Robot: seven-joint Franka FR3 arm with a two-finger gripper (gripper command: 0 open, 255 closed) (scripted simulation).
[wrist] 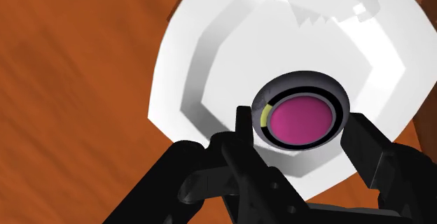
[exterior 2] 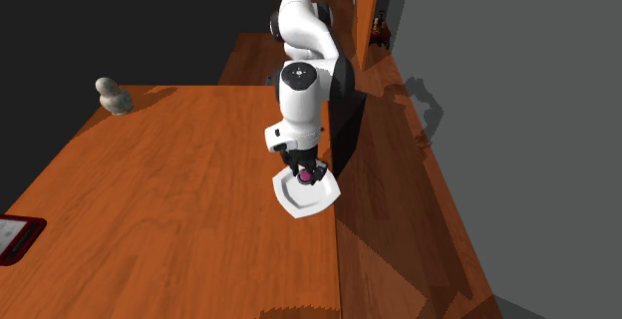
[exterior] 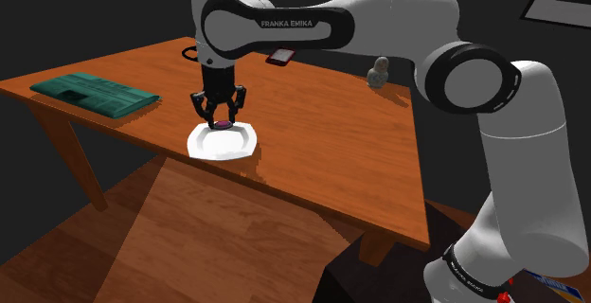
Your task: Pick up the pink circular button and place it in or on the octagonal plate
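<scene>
Button (wrist: 301, 120), pink face in a dark round rim, sits over the white plate's (wrist: 210, 61) well; I can't tell if it touches. My gripper (wrist: 301, 117) clasps it by opposite rim edges, hand pointing straight down, arm bent over the table (exterior: 313, 121). Button faces up; being round, it has no long axis.

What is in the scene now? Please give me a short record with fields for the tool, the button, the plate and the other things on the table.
tool: low over the plate, around the button
button: round, pink face, dark rim, above the plate; cannot tell if it rests on it
plate: white, octagonal, near the table's edge
table: brown wood
other things: green flat object, red-framed device, grey figurine, all apart from the plate
</scene>
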